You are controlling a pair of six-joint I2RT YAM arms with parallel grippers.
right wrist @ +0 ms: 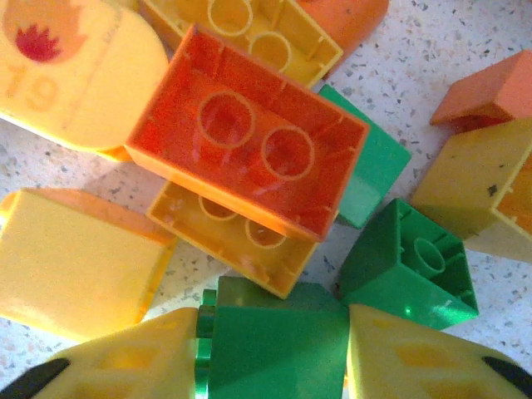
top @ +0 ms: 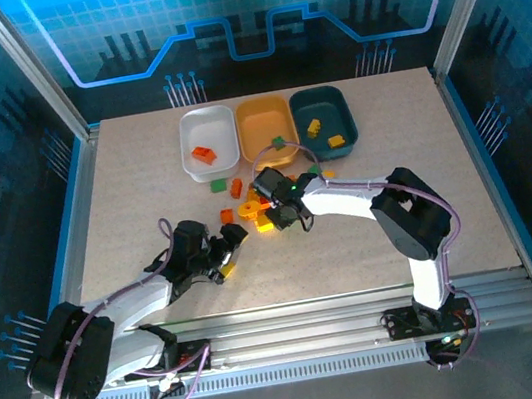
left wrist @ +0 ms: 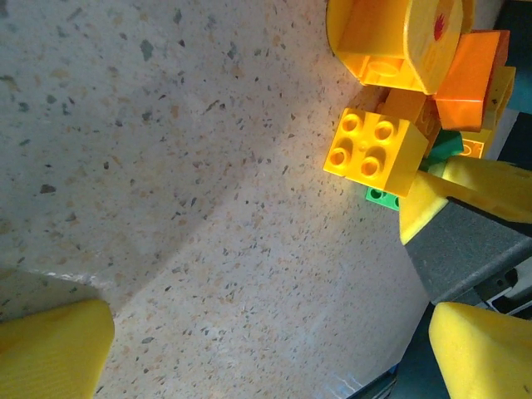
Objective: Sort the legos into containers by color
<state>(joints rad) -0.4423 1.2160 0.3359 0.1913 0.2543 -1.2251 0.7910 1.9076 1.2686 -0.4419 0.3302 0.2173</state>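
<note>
**Right gripper (right wrist: pixel 271 342) clamps green brick (right wrist: pixel 274 370) in pile**

Top: legos (top: pixel 247 206) cluster mid-table, just short of the white tray (top: pixel 209 127), orange-yellow tray (top: pixel 263 119) and teal tray (top: pixel 317 105) at the far edge.
Left wrist: left gripper (left wrist: pixel 266 357) spread wide near a yellow brick (left wrist: pixel 374 154).
Right wrist: yellow fingers (right wrist: pixel 150 357) press the green brick's sides.

top view: bright, even light from above on the table (top: pixel 146 208); sharp throughout.
surround: blue glow on the walls (top: pixel 238 22), darker at both sides.
top shadows: short and soft under the arms (top: pixel 347 197).
left wrist light: bright patch beside the yellow brick (left wrist: pixel 374 154); a broad soft shadow runs diagonally across the table.
left wrist focus: table speckle crisp; fingers (left wrist: pixel 50 349) in the corners blurred.
right wrist light: warm and strong; glare inside the orange brick (right wrist: pixel 249 158).
right wrist focus: green brick (right wrist: pixel 274 353) at the bottom edge soft.
</note>
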